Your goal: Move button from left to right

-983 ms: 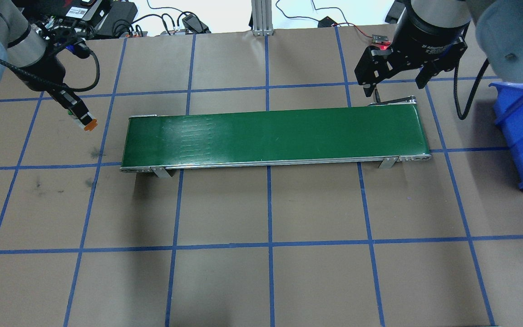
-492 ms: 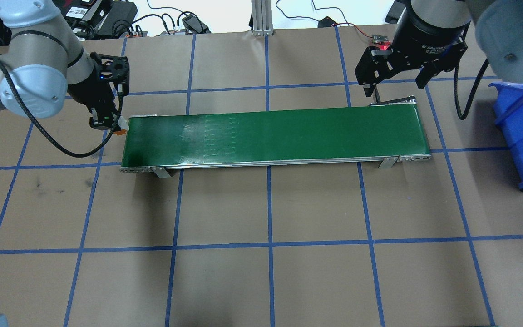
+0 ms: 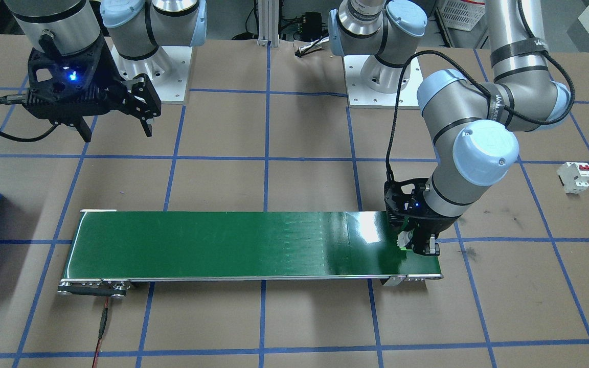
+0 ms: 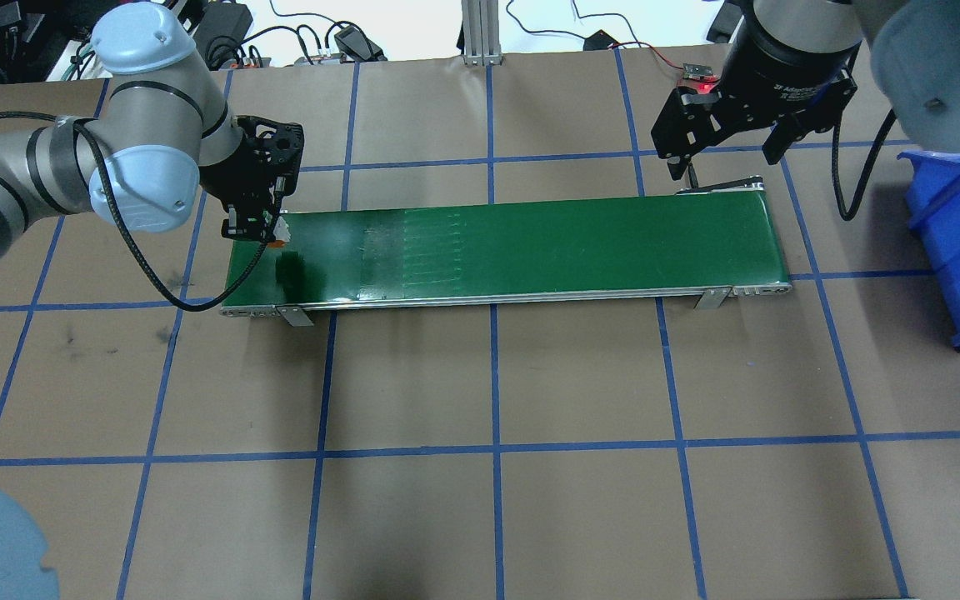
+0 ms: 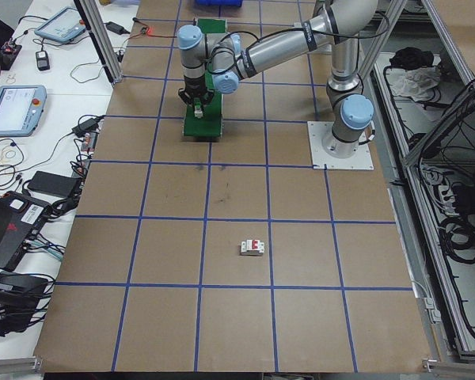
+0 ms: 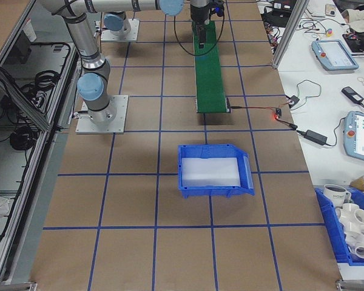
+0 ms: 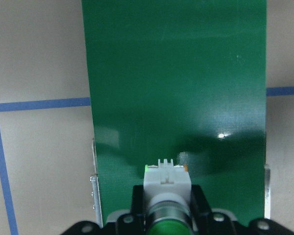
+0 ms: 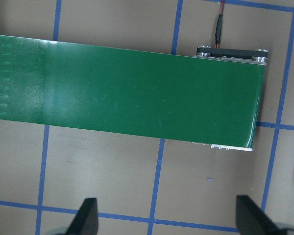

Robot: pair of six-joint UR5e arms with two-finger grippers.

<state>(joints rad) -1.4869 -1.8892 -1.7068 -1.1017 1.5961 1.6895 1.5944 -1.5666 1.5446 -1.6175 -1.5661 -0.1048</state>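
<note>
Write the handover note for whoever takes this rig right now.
Left gripper: shut on the button, over the left end of the green conveyor belt.
Right gripper: open, empty, hanging beside the belt's right end.
Blue bin: on the table off the right end.
Done: button picked up and brought to the belt.
Left: release it on the belt, get it to the right side.

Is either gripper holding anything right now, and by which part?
The left gripper holds the button by its grey body just behind the green cap, orange end pointing down at the conveyor belt. The right gripper is open, empty.
</note>
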